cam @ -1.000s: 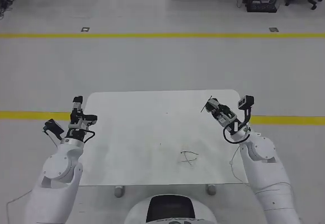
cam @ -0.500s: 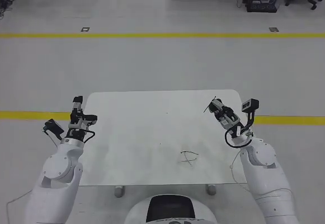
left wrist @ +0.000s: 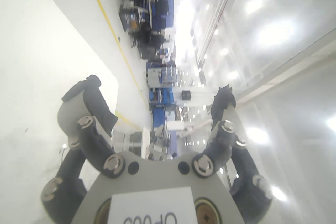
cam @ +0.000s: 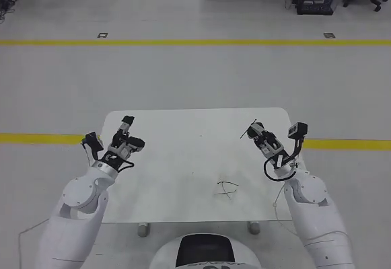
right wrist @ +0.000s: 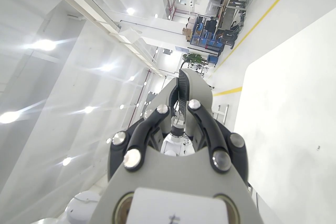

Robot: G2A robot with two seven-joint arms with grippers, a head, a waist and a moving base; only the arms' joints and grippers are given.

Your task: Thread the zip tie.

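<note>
A thin black zip tie sticks out of my right gripper, which is shut on it above the far right part of the white table. In the right wrist view the pads are pressed together. A second black zip tie lies bent on the table near the front, right of centre. My left gripper hangs over the table's left edge, pointing level. It is open with nothing between its fingers.
The table's far right corner lies just beyond the right gripper. A yellow floor line runs past both sides of the table. Bare tabletop stretches between the two arms.
My left arm has swung to the right, from beside the table to over its left edge. The right gripper has shifted slightly left, still holding the zip tie.
</note>
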